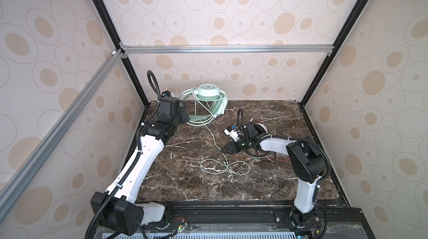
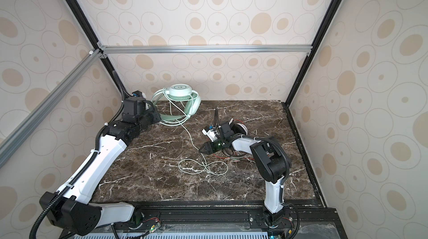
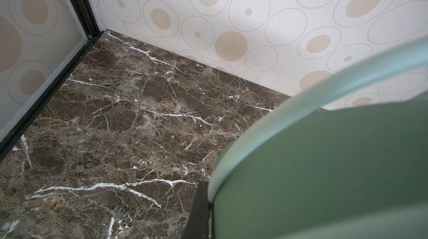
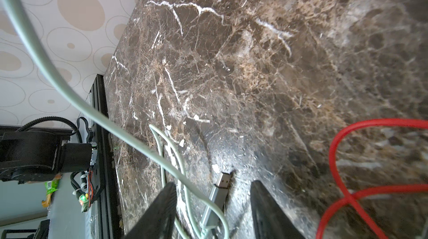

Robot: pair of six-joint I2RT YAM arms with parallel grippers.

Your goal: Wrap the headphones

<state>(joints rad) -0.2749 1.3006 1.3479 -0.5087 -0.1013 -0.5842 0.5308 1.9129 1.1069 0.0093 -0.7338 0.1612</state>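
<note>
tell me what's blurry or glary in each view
Left wrist view: the mint-green headband is too close, out of focus; the marble table behind is sharp. Right wrist view: the near pale green cable is soft, the USB plug crisp, with glare beside it. Both top views: evenly lit, sharp.

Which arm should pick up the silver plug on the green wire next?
Right. The right fingers stand open either side of the USB plug; the left fingers are busy gripping the mint-green headband.
</note>
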